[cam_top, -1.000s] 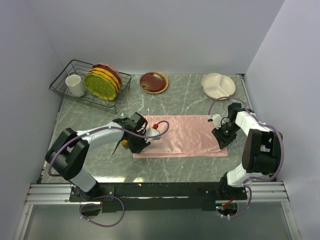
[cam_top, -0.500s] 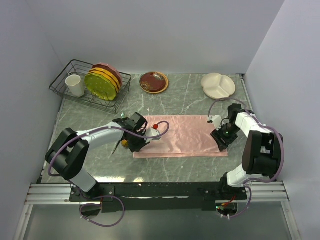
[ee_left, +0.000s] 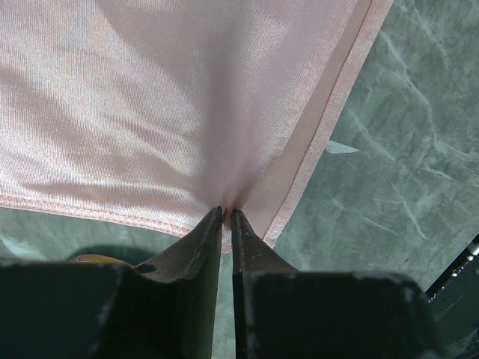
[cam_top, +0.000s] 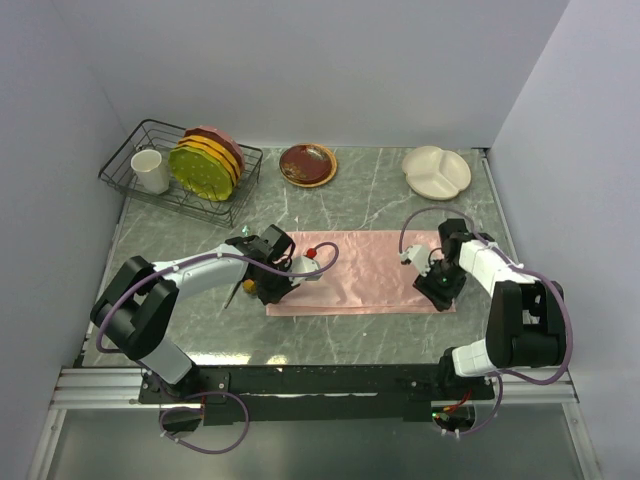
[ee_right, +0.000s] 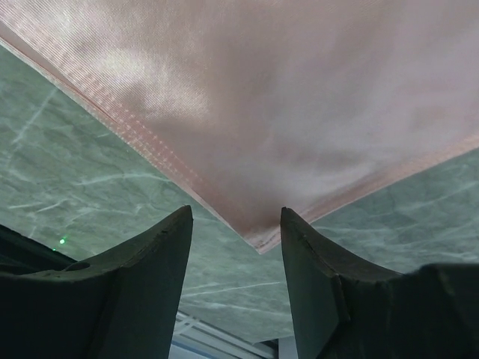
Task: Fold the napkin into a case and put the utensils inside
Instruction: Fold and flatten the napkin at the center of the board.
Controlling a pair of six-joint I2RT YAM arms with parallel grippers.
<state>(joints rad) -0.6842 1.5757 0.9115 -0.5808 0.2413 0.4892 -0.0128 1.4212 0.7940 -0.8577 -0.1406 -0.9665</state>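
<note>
I'm pinching the napkin (cam_top: 365,270) by its left corner on the tabletop (cam_top: 350,200) with the left gripper (ee_left: 226,212). The right gripper (ee_right: 233,224) is hovering spread around its right corner; a shallow bite is risking slippage.

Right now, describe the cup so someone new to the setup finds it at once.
Go to the far left corner of the green marble table, where a black wire rack stands. The cup sits at the rack's left end, beside plates standing on edge. It is the only plain white thing in the rack; the plates are yellow-green and dark red.
</note>
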